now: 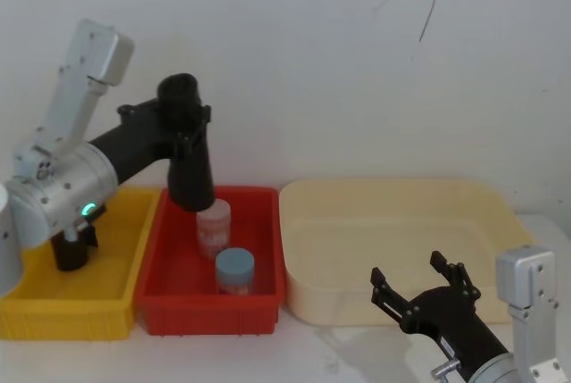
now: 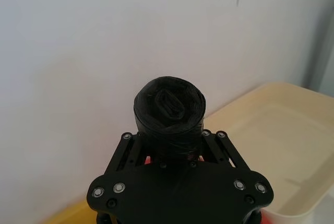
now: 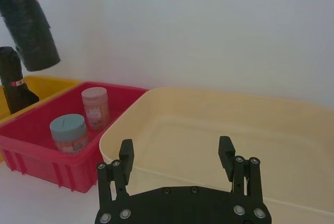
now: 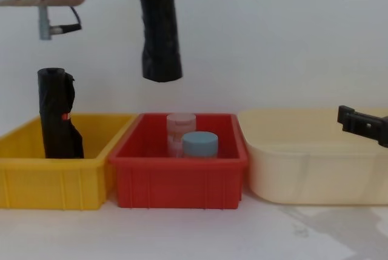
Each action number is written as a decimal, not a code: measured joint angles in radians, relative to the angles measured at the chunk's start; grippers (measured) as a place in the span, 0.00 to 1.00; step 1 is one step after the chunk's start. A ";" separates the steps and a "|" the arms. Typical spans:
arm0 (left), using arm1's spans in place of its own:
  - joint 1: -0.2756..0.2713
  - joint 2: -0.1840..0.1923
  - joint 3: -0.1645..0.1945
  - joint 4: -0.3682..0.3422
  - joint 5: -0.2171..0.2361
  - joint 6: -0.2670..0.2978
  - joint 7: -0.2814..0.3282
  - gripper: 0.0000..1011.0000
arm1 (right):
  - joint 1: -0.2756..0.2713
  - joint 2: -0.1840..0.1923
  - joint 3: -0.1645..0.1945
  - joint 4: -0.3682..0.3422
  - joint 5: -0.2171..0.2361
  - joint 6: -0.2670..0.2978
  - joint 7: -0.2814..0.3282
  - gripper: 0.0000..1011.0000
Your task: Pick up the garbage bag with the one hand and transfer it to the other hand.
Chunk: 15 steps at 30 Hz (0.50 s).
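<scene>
The pick-up looks done and the handover is the step in hand: in the upper left of the head view the left end effector (image 1: 186,129), on the green-ringed arm, is closed around the upper part of the garbage bag (image 4: 161,42). The bag hangs nearly upright in the air, well above the red bin (image 4: 182,181) and the two jars in it, a pink jar (image 1: 213,222) and a blue-lidded jar (image 1: 235,269). At the lower right of the head view the right end effector (image 1: 410,271) is low over the bench (image 1: 339,347), just before the near wall of the cream tub (image 1: 393,188), fingers spread wide and holding nothing. By my reading the next move calls for the two arms to meet in the open air between them, with the right one rising and closing on the bare lower half of the roll before the left lets go. There is free room above the tub and the red bin. The edges to mind are the tub's rim and the red bin's right wall below the path, the jar tops under the roll, and the wall close behind. The yellow bin (image 1: 134,213) at the far left, where another black roll (image 4: 57,114) stands, is well apart from all this
</scene>
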 joint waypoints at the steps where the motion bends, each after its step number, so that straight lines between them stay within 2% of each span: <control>1: -0.007 -0.008 0.005 0.013 -0.005 -0.001 -0.006 0.37 | 0.000 0.000 0.000 0.000 0.000 0.000 0.000 0.99; 15: -0.069 -0.066 0.057 0.116 -0.033 -0.015 -0.064 0.37 | 0.001 0.000 0.000 0.000 -0.001 0.000 0.000 0.99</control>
